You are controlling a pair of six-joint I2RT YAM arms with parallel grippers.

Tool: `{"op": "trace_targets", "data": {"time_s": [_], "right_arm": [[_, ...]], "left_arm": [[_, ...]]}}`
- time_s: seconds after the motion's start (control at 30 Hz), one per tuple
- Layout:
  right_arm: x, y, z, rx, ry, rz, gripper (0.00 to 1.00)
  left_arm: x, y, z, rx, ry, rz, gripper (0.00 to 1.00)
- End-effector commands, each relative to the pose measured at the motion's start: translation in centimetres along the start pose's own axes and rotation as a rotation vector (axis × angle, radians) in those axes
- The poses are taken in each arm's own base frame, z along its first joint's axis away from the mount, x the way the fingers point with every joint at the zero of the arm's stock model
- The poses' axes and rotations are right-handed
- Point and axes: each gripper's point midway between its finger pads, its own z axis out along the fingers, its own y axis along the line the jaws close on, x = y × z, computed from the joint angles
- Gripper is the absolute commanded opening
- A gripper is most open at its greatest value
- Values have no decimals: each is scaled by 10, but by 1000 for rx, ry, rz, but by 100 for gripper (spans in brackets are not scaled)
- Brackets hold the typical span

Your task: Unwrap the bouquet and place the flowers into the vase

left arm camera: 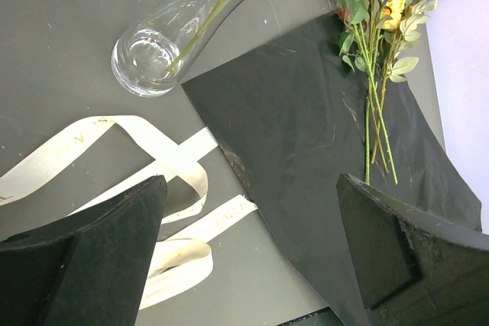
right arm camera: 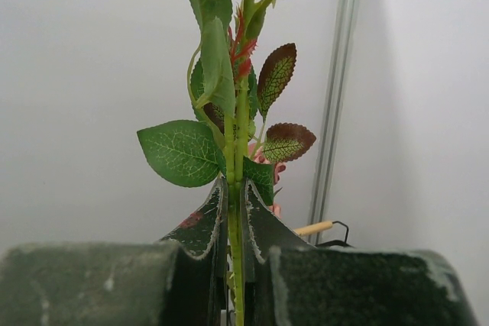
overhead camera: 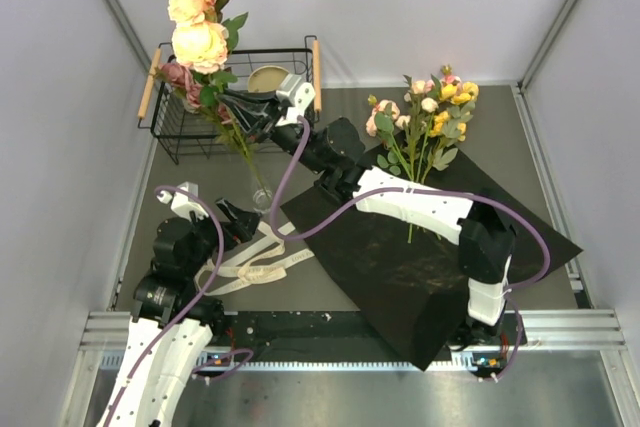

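Jaws of the right gripper (right arm camera: 233, 265) are fully closed on a green rose stem (right arm camera: 238, 150), which is pinched between both pads. In the right wrist view the leafy stem rises straight up out of the grip. In the overhead view this gripper (overhead camera: 235, 109) sits in the upper left of the frame, in front of a black wire basket (overhead camera: 170, 137) with wooden handles. The held stem carries peach roses (overhead camera: 200, 39) above the grip. Its lower end runs down into the clear glass vase (overhead camera: 262, 195), which stands on the table just left of the near corner of the black paper (overhead camera: 400, 257). The vase stands upright.

The left gripper (left arm camera: 244, 253) is spread wide, holding nothing and touching nothing. Its two dark fingers (left arm camera: 99, 257) fill the lower corners of the left wrist view. Between them the cream ribbon (left arm camera: 164, 162) lies loose on the table beside the unfolded paper. The vase appears in the upper left of that view with a stem inside.

A bunch of small pink and yellow flowers (overhead camera: 430, 112) lies at the upper edge of the paper, with its blooms toward the top of the frame and well apart from both grippers.
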Motion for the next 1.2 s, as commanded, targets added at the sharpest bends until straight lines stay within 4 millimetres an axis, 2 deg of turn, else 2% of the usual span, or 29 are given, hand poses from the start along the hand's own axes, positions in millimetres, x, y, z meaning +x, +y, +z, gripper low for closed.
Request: {"op": "trace_targets", "data": {"time_s": [0.0, 0.53, 0.87, 1.17], "right_arm": [[-13, 5, 0, 4, -49, 1, 0], [31, 3, -30, 53, 16, 40, 0], [60, -1, -30, 83, 63, 41, 0], [46, -5, -14, 78, 37, 33, 0]], "left_arm": [[-14, -10, -6, 21, -43, 24, 99], [-14, -11, 1, 36, -43, 24, 99], [-28, -7, 21, -18, -47, 71, 92], [-26, 0, 19, -27, -68, 80, 91]]}}
